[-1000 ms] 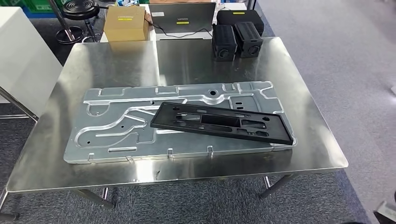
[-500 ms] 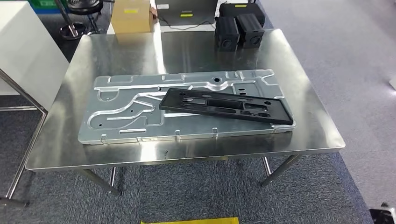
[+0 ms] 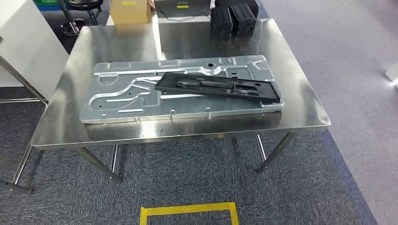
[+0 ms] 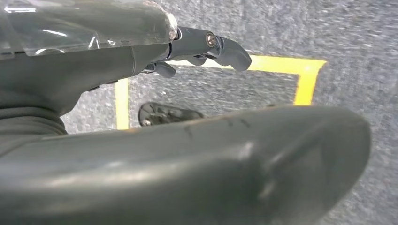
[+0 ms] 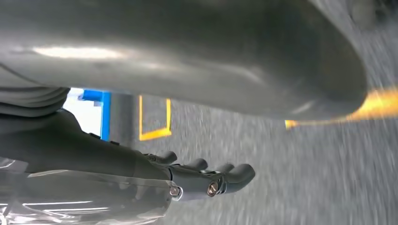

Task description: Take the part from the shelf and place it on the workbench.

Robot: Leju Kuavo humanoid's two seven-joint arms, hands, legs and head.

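Left hand [image 4: 155, 61] hung over carpet, fingers loosely apart, empty. Black part [image 3: 218, 87] lay flat on silver plate [image 3: 117, 98], right side, on workbench [image 3: 61, 126]. Right hand [image 5: 141, 173] hung empty, fingers apart.

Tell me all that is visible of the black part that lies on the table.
The black part is a long, flat, matte frame, plastic by its look, with several cutouts and small holes. It lies flat and slightly slanted on the right half of the silver metal plate, which rests on the steel table. No hand touches it.
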